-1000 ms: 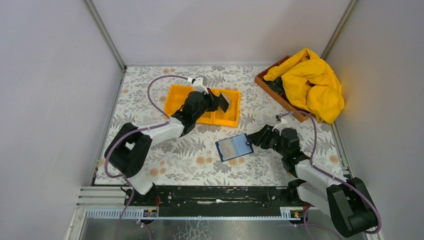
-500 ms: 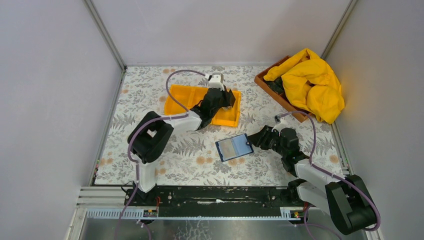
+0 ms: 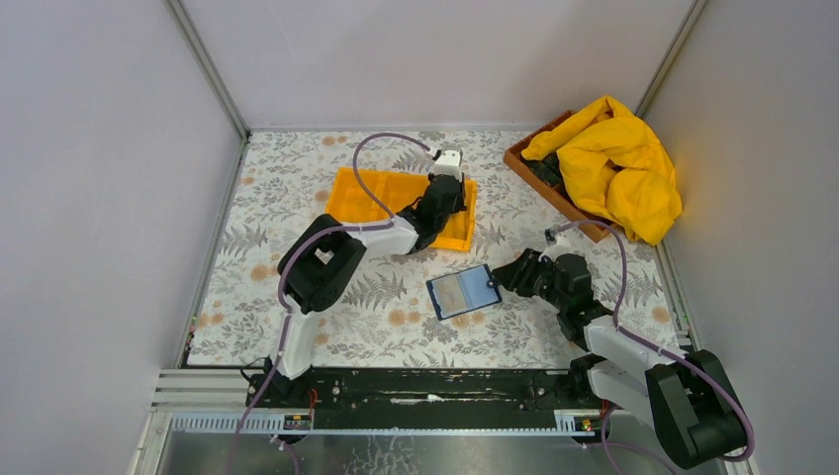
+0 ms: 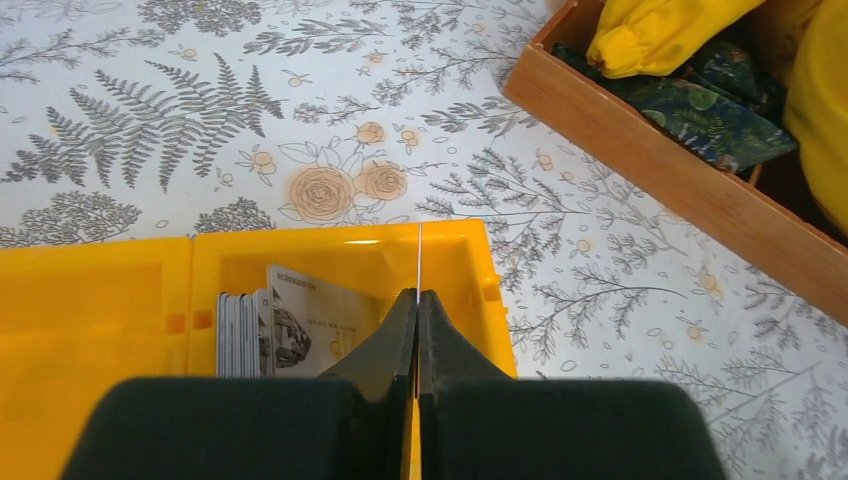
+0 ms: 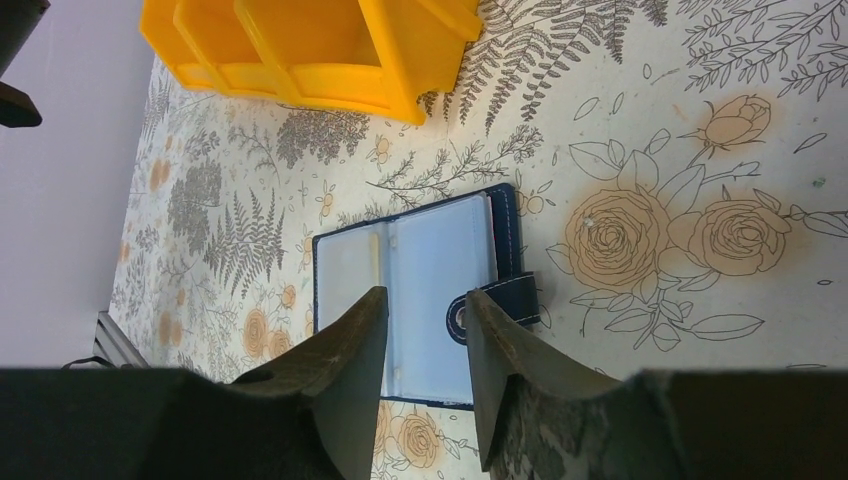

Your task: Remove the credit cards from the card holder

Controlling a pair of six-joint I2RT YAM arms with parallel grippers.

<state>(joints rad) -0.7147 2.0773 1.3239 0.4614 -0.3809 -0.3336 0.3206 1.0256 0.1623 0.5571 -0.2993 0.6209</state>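
Left wrist view: left gripper (image 4: 417,300) is pinched tight on a thin card (image 4: 420,255) seen edge-on, over the orange tray's (image 4: 100,290) end compartment where more credit cards (image 4: 300,330) stand. Right gripper (image 5: 422,330) has its fingers apart over the open card holder (image 5: 430,250), which is flat on the table (image 5: 650,120).

Card holder (image 3: 462,292): dark blue, opened flat on tabletop, grey lining up. Credit cards (image 4: 290,335): grey, upright on edge, orange tray's (image 4: 100,300) end compartment, 12 o'clock from holder.

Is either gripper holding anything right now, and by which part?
Left gripper pinches one credit card, seen edge-on, by its near end over the tray. Right gripper stands open over the card holder, gripping nothing.
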